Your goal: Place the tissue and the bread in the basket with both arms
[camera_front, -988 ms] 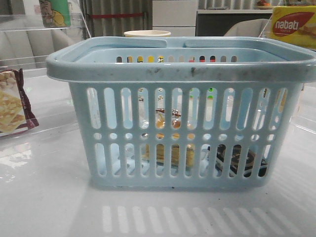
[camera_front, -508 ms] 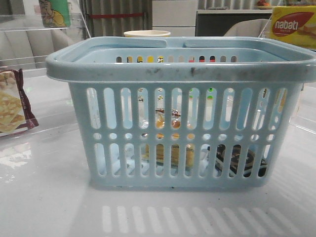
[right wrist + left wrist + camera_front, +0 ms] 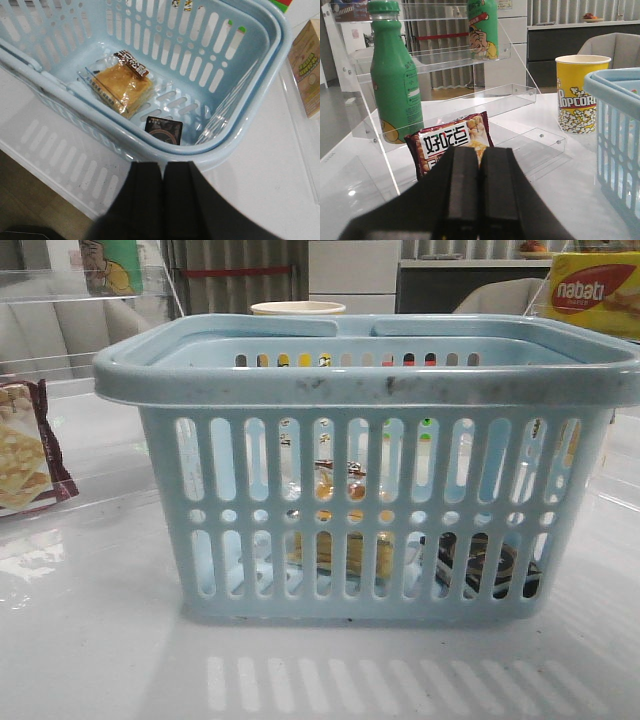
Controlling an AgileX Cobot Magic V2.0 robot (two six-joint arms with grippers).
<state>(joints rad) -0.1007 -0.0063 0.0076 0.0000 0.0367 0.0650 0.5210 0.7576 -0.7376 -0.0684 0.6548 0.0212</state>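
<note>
The pale blue basket point(image 3: 380, 380) stands mid-table in the front view and also shows in the right wrist view point(image 3: 250, 115) and the left wrist view point(image 3: 620, 130). The bread point(image 3: 122, 86) in its clear bag lies on the basket floor, and shows through the slots in the front view point(image 3: 340, 545). The black tissue pack point(image 3: 163, 130) lies beside it on the basket floor and shows dark through the slots point(image 3: 485, 565). My right gripper point(image 3: 162, 167) is shut and empty, above the basket's rim outside it. My left gripper point(image 3: 479, 152) is shut and empty, away from the basket, near a cracker packet.
A maroon-edged cracker packet point(image 3: 452, 142) leans by a clear acrylic shelf point(image 3: 445, 65) holding a green bottle point(image 3: 395, 80). A yellow popcorn cup point(image 3: 576, 92) stands behind the basket. A yellow nabati box point(image 3: 595, 290) is at the back right. A small carton point(image 3: 307, 67) stands beside the basket.
</note>
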